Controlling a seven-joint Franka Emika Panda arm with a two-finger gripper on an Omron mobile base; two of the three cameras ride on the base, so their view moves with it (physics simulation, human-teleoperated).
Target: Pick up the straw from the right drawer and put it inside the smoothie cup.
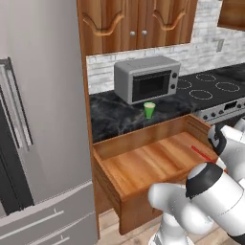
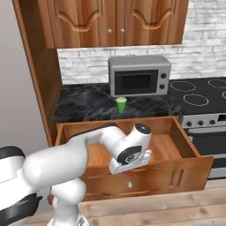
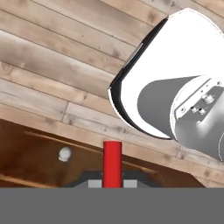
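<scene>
My gripper (image 2: pixel 128 170) hung in front of the open right drawer (image 2: pixel 194 167), low over its front panel, in the right base view. It was closed on the straw (image 3: pixel 112 164): in the hand view the red stick rose straight up from between my two finger tips, its long axis across the way the gripper pointed. Behind it in that view lay the wooden floor (image 3: pixel 52 65) and the brown drawer front with its small round knob (image 3: pixel 64 153).

In the right base view a short red stub of the straw (image 2: pixel 129 173) showed just under my hand, pointing down towards the knob (image 2: pixel 129 185) on the drawer front. In the left base view the straw (image 1: pixel 202 154) appeared as a thin red line near the right end of the drawer (image 1: pixel 143 165), slanting down to the right beside my wrist.

The smoothie cup (image 2: pixel 121 104) stood upright on the dark tabletop (image 2: pixel 84 106), just in front of the grey microwave (image 2: pixel 139 76) and well apart from my gripper. A stove (image 2: pixel 201 95) sat to the right of the microwave.
</scene>
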